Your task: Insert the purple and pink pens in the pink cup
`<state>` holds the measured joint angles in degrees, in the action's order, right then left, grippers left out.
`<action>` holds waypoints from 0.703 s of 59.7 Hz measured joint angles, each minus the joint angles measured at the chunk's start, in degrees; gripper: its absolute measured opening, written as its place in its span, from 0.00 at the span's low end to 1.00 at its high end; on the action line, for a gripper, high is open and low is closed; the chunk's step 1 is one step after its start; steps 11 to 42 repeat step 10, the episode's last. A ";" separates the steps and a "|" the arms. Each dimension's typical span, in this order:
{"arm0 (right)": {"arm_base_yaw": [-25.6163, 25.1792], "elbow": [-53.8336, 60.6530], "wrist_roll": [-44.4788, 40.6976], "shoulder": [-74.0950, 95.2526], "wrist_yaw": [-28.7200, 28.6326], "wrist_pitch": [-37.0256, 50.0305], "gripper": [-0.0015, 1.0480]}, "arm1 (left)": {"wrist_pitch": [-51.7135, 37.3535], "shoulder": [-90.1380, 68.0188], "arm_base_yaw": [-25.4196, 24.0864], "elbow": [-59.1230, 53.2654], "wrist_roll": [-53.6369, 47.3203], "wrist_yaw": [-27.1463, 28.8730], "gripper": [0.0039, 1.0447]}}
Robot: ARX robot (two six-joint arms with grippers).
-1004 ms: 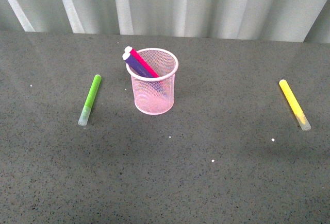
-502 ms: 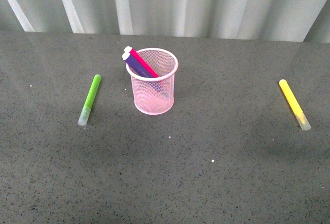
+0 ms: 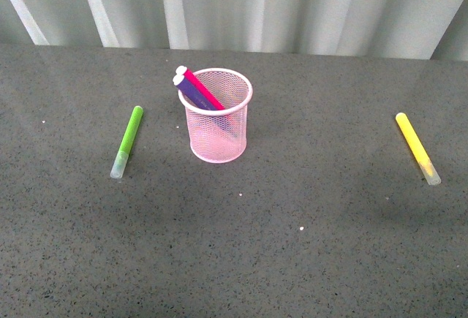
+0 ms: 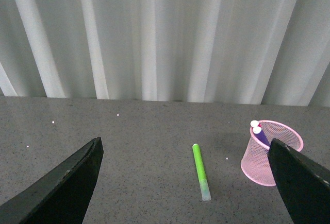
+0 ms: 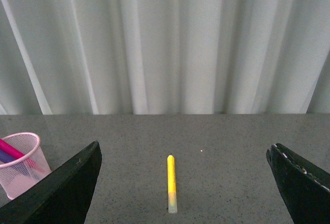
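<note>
You have both task pens already in the pink cup: the purple pen and the pink pen lean side by side against its rim, capped ends sticking up and out toward the robot's left, lower ends down inside the mesh toward the right. The cup stands upright near the middle of the table, a little left of centre, so your left arm is the nearer one if anything needs nudging. From the left wrist view the cup lies ahead and off toward the inner side of the left gripper, well apart from it; its jaws are spread wide, with nothing between them and nothing touched. The right gripper is likewise spread wide and empty. The lime-green pen lies flat to the cup's left, and the yellow pen lies flat far to the right, straight ahead of the right gripper; leave both alone. I judge the task finished, with no further reach called for.
</note>
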<state>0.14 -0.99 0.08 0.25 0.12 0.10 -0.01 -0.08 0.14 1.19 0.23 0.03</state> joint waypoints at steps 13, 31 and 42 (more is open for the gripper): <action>0.00 0.00 0.00 0.00 0.00 0.00 0.93 | 0.00 0.00 0.00 0.00 0.00 0.00 0.94; 0.00 0.00 0.00 0.00 0.00 0.00 0.93 | 0.00 0.00 0.00 0.00 0.00 0.00 0.94; 0.00 0.00 0.00 0.00 0.00 0.00 0.93 | 0.00 0.00 0.00 0.00 0.00 0.00 0.94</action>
